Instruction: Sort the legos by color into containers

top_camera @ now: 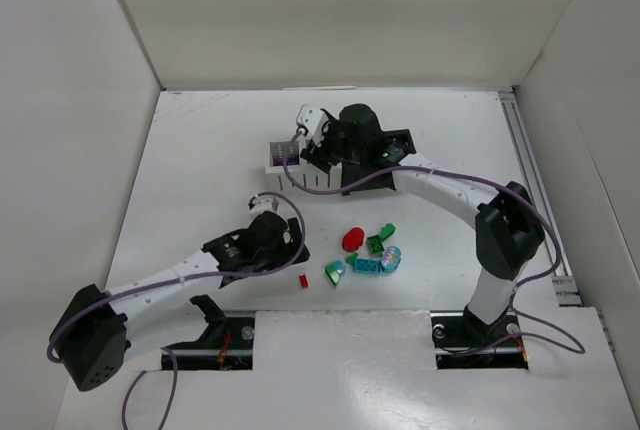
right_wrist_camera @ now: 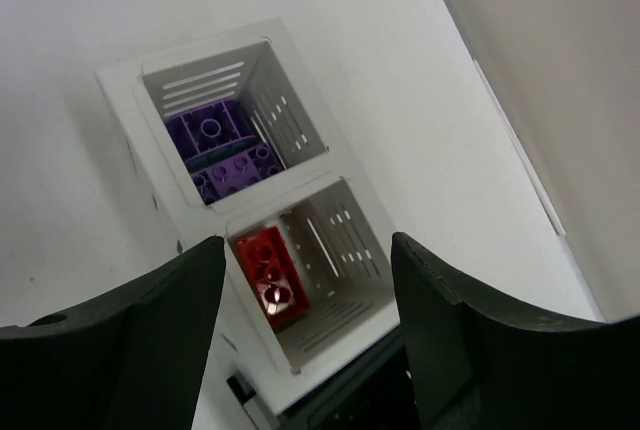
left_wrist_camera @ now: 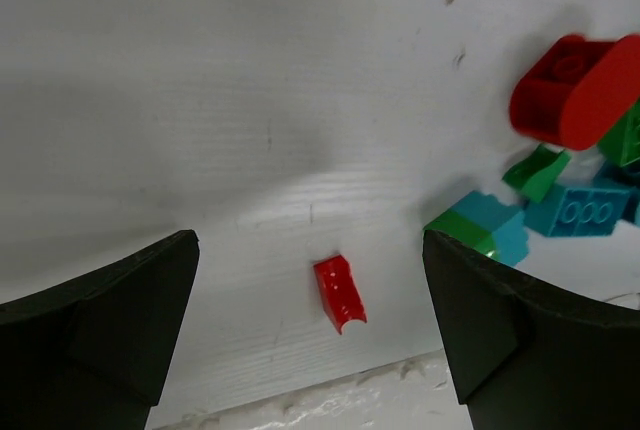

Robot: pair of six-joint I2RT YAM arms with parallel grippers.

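My left gripper (left_wrist_camera: 310, 335) is open and empty, its jaws standing either side of a small red lego (left_wrist_camera: 340, 292) that lies on the table; the brick also shows in the top view (top_camera: 303, 279). A pile of legos lies to its right: a red round piece (top_camera: 352, 239), green bricks (top_camera: 381, 239), teal bricks (top_camera: 365, 266). My right gripper (right_wrist_camera: 305, 295) is open and empty above the containers (top_camera: 290, 156). One white bin (right_wrist_camera: 215, 115) holds purple bricks (right_wrist_camera: 222, 150). The white bin next to it (right_wrist_camera: 330, 325) holds a red brick (right_wrist_camera: 268, 275).
The table's near edge runs just below the small red lego (left_wrist_camera: 330, 390). White walls enclose the table on three sides. A rail (top_camera: 530, 165) runs along the right edge. The black bins are mostly hidden under my right wrist (top_camera: 360, 135).
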